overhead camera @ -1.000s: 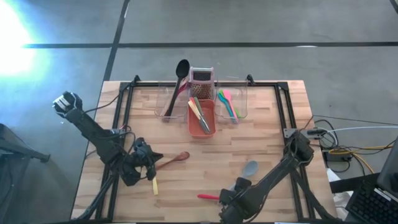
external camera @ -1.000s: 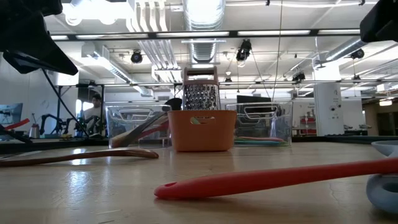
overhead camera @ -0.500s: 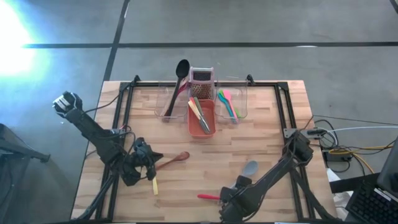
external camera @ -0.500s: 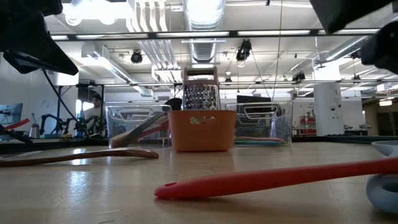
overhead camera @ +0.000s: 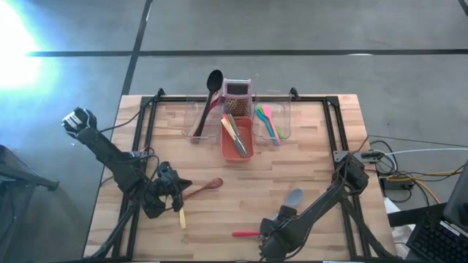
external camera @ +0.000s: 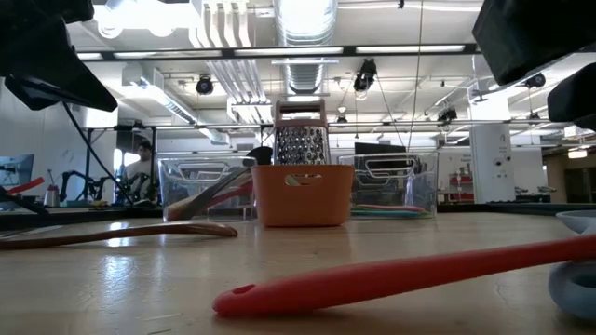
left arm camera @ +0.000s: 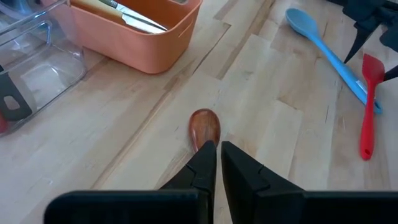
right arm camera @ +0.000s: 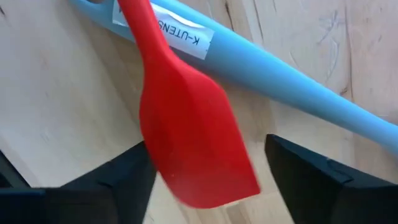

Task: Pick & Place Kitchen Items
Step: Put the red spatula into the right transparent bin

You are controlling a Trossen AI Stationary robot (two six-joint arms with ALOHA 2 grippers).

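My left gripper (overhead camera: 178, 196) is at the table's near left, shut above a wooden spoon (overhead camera: 205, 188) whose bowl (left arm camera: 204, 127) shows just past the fingertips (left arm camera: 216, 160). My right gripper (overhead camera: 267, 235) hangs at the near edge, open. Its fingers (right arm camera: 106, 180) stand on either side of the blade of a red spatula (right arm camera: 186, 143). That spatula (overhead camera: 246, 233) lies across the handle of a blue spoon (overhead camera: 292, 199), which rests on the table. A yellow-handled knife (overhead camera: 182, 218) lies flat near the left gripper. My left gripper holds nothing; its two fingers are above the wooden spoon's handle (overhead camera: 189, 193). The spoon rests flat on the table (external camera: 121, 233). The fingers hide the handle in the wrist view. My right gripper: whether a finger touches the red spatula's blade, I cannot tell.
At the table's far middle stands an orange tub (overhead camera: 238, 139) with utensils in it, between two clear tubs (overhead camera: 199, 123) (overhead camera: 276, 123). A grater (overhead camera: 236, 91) and a black ladle (overhead camera: 212, 84) rise behind them. A dark frame (overhead camera: 333, 131) rims the table.
The right arm has come lower and a little toward the near edge. The red spatula has slid slightly toward the near edge, its handle end now closer to the low camera.
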